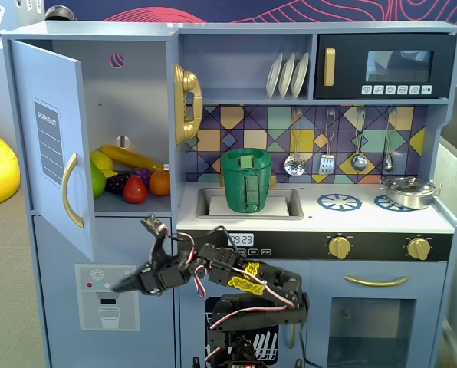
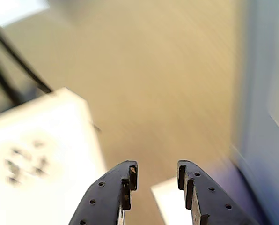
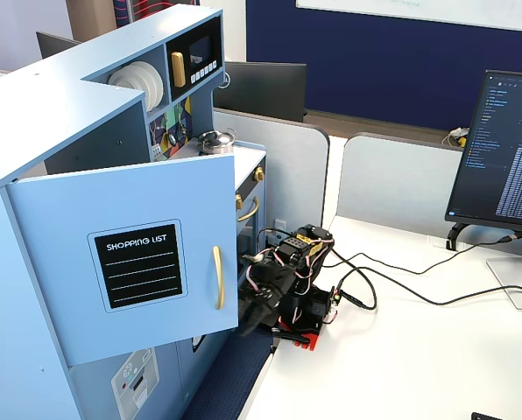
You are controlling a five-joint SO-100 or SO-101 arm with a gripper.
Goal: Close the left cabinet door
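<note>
light-blue left cabinet door (image 1: 50,146) stands swung wide open in a fixed view, toy fruit (image 1: 129,180) on the shelf behind it; i see my gripper (image 1: 129,285) low, below the door's bottom edge, apart from it. wrist view: fingers (image 2: 112,197) spread, nothing between them, blurred floor beyond. another fixed view: door (image 3: 130,262) with shopping list panel (image 3: 138,265) faces out, gripper (image 3: 250,317) just right of its lower corner.

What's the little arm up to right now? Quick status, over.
Gripper open, empty, low beside the cabinet. Left cabinet door wide open, untouched. Nothing blocking its swing.
</note>
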